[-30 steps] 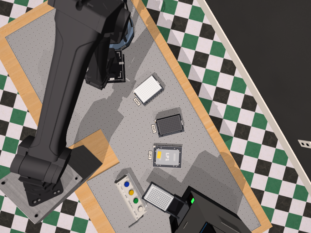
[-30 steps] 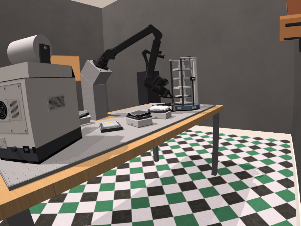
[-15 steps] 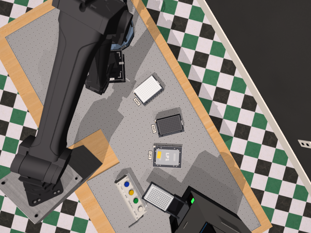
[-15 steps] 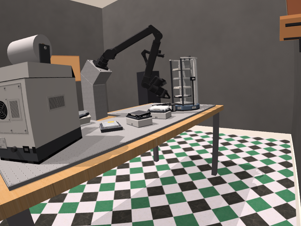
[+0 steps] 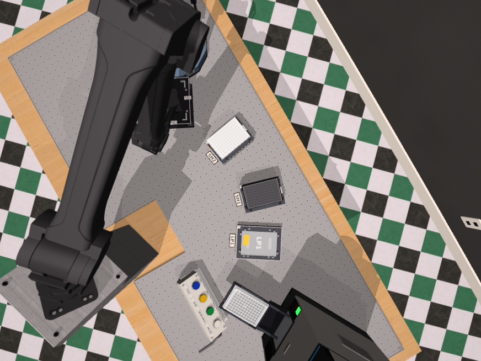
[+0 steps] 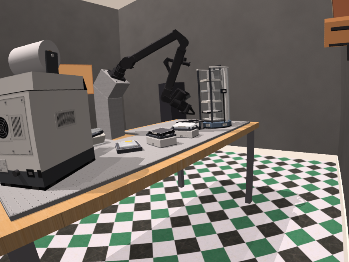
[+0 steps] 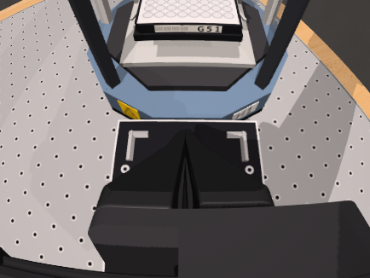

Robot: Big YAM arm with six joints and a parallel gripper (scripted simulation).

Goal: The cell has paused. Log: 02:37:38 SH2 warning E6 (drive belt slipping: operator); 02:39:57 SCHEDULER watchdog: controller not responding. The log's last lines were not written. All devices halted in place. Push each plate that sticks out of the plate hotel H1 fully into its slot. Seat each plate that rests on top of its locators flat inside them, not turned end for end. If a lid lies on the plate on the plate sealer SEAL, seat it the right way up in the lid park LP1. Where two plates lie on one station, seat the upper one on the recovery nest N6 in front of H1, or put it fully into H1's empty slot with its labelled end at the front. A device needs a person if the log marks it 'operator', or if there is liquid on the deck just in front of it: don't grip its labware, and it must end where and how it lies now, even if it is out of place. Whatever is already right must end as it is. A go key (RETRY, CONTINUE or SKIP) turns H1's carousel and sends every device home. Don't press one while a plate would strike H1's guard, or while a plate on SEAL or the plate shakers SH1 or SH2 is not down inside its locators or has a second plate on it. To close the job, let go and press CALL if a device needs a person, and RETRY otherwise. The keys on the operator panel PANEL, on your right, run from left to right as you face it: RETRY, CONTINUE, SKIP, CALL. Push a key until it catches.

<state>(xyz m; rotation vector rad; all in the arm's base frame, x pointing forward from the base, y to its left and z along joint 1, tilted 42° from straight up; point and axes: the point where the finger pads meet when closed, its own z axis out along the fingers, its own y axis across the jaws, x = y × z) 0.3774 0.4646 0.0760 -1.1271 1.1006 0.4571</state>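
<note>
My gripper (image 7: 185,138) (image 6: 194,113) is shut and empty, its tips over the black recovery nest N6 (image 7: 162,127) (image 5: 189,112). Two nest locators show; its near part is hidden. The hotel H1 (image 7: 183,103) (image 6: 217,123) stands just beyond. In it, plate G51 (image 7: 187,13) lies with its label facing me. A white plate (image 5: 229,138) (image 6: 184,124) lies on SH2. A black plate (image 5: 262,192) (image 6: 161,131) on SH1 looks slightly raised. A clear lid with a yellow patch (image 5: 258,244) (image 6: 128,144) lies on LP1. A white plate (image 5: 246,304) lies on SEAL's carriage.
The panel (image 5: 190,297) carries blue, yellow, green and white keys. The dark sealer body (image 5: 330,330) stands behind its carriage, at the table's end. H1's upright posts (image 7: 95,43) (image 7: 283,43) rise on both sides of the slot opening.
</note>
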